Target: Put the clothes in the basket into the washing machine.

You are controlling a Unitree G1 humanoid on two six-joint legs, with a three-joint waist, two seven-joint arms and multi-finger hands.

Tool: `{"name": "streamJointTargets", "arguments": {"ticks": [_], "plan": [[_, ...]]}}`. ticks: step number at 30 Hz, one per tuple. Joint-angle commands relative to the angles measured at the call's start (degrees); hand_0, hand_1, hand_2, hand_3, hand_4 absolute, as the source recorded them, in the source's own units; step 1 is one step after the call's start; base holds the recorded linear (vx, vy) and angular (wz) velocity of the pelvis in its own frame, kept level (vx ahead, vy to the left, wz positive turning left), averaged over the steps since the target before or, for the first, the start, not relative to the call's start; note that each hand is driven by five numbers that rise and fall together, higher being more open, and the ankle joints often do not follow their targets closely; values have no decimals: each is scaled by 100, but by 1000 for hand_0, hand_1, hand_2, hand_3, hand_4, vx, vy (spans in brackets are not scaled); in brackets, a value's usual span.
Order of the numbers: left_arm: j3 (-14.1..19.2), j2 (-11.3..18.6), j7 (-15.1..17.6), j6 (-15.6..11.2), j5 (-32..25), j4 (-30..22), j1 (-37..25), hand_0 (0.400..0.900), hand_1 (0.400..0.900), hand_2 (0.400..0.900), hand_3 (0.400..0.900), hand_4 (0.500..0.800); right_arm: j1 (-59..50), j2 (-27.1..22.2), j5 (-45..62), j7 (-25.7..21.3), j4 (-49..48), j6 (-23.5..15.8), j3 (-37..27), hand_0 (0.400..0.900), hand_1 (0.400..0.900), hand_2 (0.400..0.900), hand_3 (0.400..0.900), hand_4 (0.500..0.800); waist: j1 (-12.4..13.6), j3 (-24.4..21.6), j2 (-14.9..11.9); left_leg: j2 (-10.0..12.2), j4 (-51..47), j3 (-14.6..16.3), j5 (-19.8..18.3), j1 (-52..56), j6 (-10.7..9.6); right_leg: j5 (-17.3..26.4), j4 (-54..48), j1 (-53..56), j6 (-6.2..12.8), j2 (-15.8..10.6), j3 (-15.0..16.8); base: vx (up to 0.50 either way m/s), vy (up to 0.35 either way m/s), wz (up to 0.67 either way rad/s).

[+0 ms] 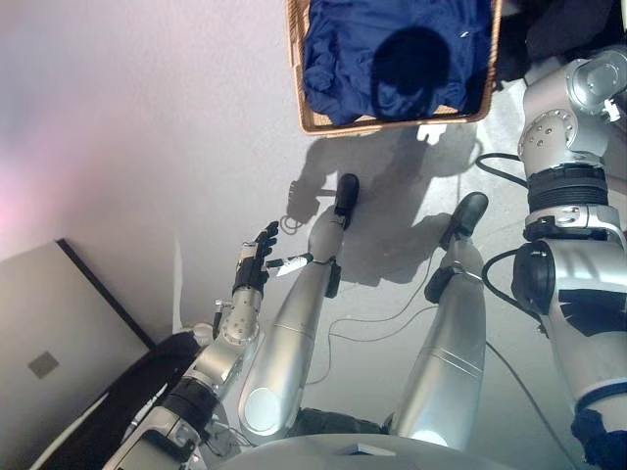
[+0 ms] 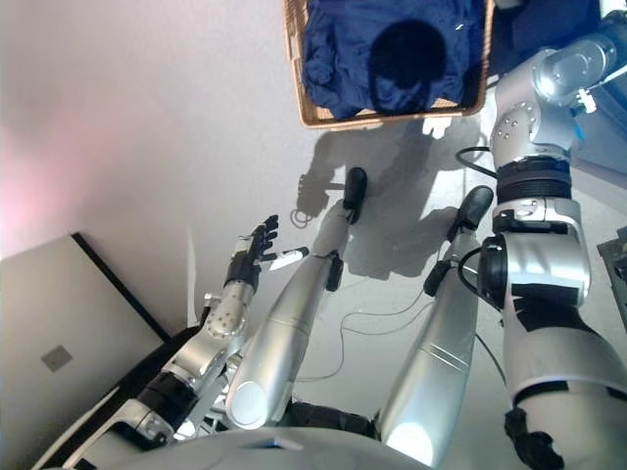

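A wicker basket [image 1: 306, 119] stands on the floor at the top of the view, filled with dark blue clothes [image 1: 392, 54]. My left hand [image 1: 257, 259] hovers over the floor at the lower left, well short of the basket, with its fingers straight and holding nothing. My right arm runs up the right side of the view. Dark cloth lies by the basket's right rim at the top edge, and my right hand does not show. No washing machine door shows.
A flat grey panel with a dark edge [image 1: 59, 343] fills the lower left corner. A dark cloth or bag [image 1: 127, 401] lies beside it. Pale floor lies between my left hand and the basket.
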Motion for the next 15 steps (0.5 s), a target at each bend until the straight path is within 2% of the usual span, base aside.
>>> {"name": "streamJointTargets", "arguments": {"ticks": [1, 2, 5, 6, 7, 15], "plan": [[-147, 105, 161, 78, -233, -18, 364, 900, 900, 900, 900, 800, -748, -703, 369, -209, -585, -1144, 143, 400, 400, 400, 400, 500, -196, -111, 549, 16, 199, -102, -743, 258, -244, -99, -328, 467, 45, 203, -39, 52, 38, -24], [-162, 135, 139, 106, -309, -54, 344, 900, 900, 900, 900, 800, -1023, -686, 833, -134, -665, -1406, 20, 400, 400, 400, 400, 500, -244, -111, 595, 11, 140, -56, -762, 409, -230, -78, -372, 564, 56, 222, 18, 58, 59, -28], [-150, 241, 75, 71, -359, -137, 363, 900, 900, 900, 900, 800, -1346, -791, 1405, 51, -217, -1548, 73, 400, 400, 400, 400, 500, -225, -111, 677, -12, 86, 16, -771, 625, -216, -45, -458, 743, 63, 212, 86, 31, 39, -16], [-143, 285, 60, 76, -354, -102, 327, 900, 900, 900, 900, 800, -1427, -824, 1525, 120, -45, -1564, 158, 724, 724, 724, 724, 694, -223, -112, 707, -16, 66, 43, -773, 689, -213, -35, -474, 788, 68, 211, 110, 20, 48, -14], [-157, 283, 32, 83, -342, -92, 334, 900, 900, 900, 900, 800, -1450, -816, 1589, 191, -71, -1535, 221, 900, 900, 900, 900, 800, -230, -112, 729, -11, 33, 72, -771, 737, -210, -25, -499, 812, 68, 214, 118, 16, 44, -15], [-184, 233, 53, 49, -389, -26, 329, 900, 900, 900, 900, 800, -1257, -138, 1486, 284, 158, -1355, 360, 900, 900, 900, 900, 800, -266, -113, 716, 12, 44, 130, -789, 871, -171, 19, -528, 962, -2, 296, 141, -2, 5, -5]]}}
